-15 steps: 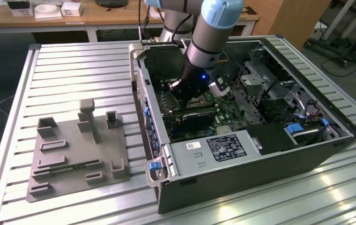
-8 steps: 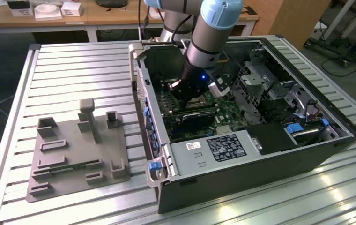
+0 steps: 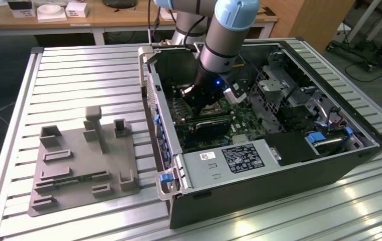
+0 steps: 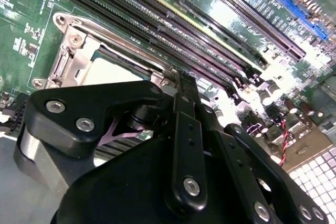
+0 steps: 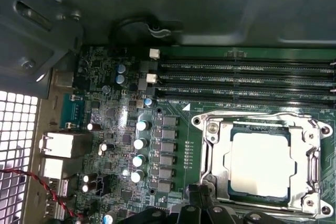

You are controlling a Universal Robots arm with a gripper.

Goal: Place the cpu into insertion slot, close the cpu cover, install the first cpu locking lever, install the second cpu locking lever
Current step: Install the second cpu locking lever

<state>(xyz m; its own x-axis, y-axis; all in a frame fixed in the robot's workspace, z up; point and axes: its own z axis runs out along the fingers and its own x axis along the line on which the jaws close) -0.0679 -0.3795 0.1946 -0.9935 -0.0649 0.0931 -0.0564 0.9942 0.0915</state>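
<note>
The cpu (image 5: 260, 163), a square chip with a silver-grey top, lies in the insertion slot (image 5: 211, 127) on the green board. The cpu cover (image 5: 303, 145) lies flat over it, and the chip shows through its window. In the second wrist view the cpu (image 4: 113, 72) and cover (image 4: 77, 59) sit just beyond my black gripper (image 4: 182, 85). My gripper (image 5: 203, 199) hangs at one edge of the socket with its fingers together and nothing seen between them. In the exterior view the gripper (image 3: 206, 104) reaches down inside the open computer case. How the locking levers stand is not clear.
Long memory slots (image 5: 247, 80) run beside the socket, and capacitors (image 5: 140, 142) stand on its other side. The case walls (image 3: 152, 95) and a drive cage (image 3: 278, 85) close in around the arm. A grey fixture tray (image 3: 84, 160) lies on the slatted table at the exterior view's left.
</note>
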